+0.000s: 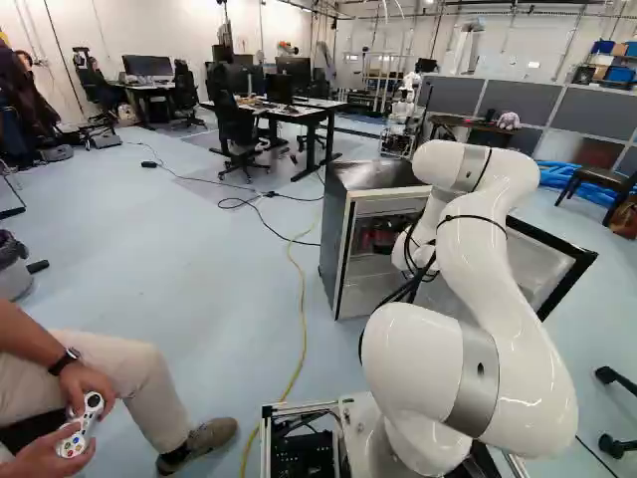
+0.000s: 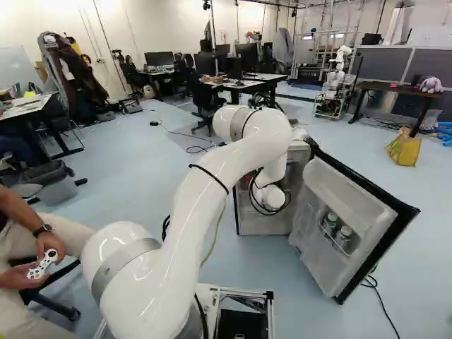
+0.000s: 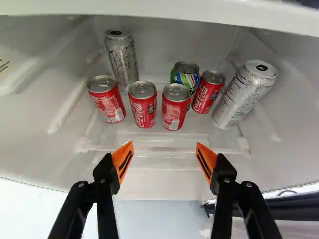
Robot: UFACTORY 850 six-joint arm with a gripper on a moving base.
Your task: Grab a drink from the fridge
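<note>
The fridge (image 1: 343,249) stands open ahead of the arm, and the arm's wrist end is at its opening; the base views do not show the fingertips. In the wrist view the gripper (image 3: 164,152) is open with nothing between its orange pads. Ahead of it, small red cans (image 3: 144,105) stand in a loose row on the fridge floor, two of them roughly in line with the gap. A green and blue can (image 3: 185,74) is behind them. A tall silver can (image 3: 122,57) stands at the back; another tall silver can (image 3: 244,94) is at the other end of the row.
The fridge door (image 2: 346,212) stands swung out to the right, with cans (image 2: 337,229) in its rack. A shelf edge (image 3: 159,11) spans above the cans. A seated person holding a controller (image 1: 82,423) is left of the base. A yellow cable (image 1: 302,299) crosses the floor. Another robot (image 2: 335,78) stands far behind.
</note>
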